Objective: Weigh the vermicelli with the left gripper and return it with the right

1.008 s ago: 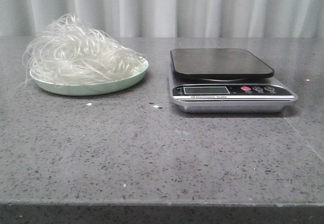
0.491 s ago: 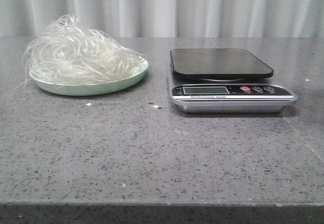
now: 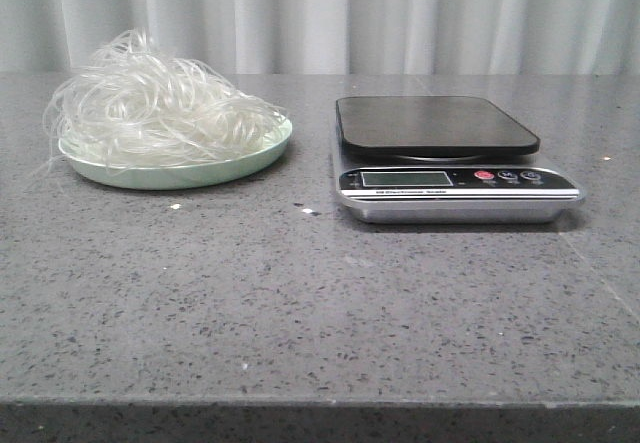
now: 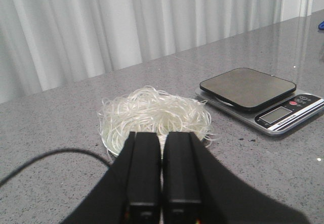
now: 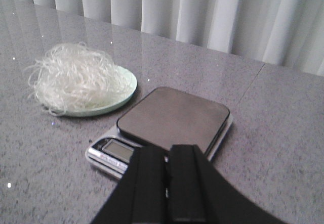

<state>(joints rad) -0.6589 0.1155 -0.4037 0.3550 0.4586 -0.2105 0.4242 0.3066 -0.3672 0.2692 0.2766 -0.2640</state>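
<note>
The vermicelli (image 3: 160, 103), a fluffy whitish tangle, lies heaped on a pale green plate (image 3: 240, 163) at the table's left. To its right stands a silver kitchen scale (image 3: 455, 198) with a dark, bare platform (image 3: 435, 123). Neither gripper shows in the front view. In the left wrist view my left gripper (image 4: 162, 134) is shut and holds nothing, hanging short of the vermicelli (image 4: 152, 115). My right gripper (image 5: 166, 149) in the right wrist view is shut too, with nothing in it, near the scale (image 5: 114, 153); the vermicelli (image 5: 76, 77) lies farther off.
A grey speckled stone table (image 3: 300, 303) carries everything, with a pale curtain (image 3: 320, 13) behind it. A few small white crumbs (image 3: 175, 206) lie in front of the plate. A dark cable (image 4: 50, 155) crosses the left wrist view.
</note>
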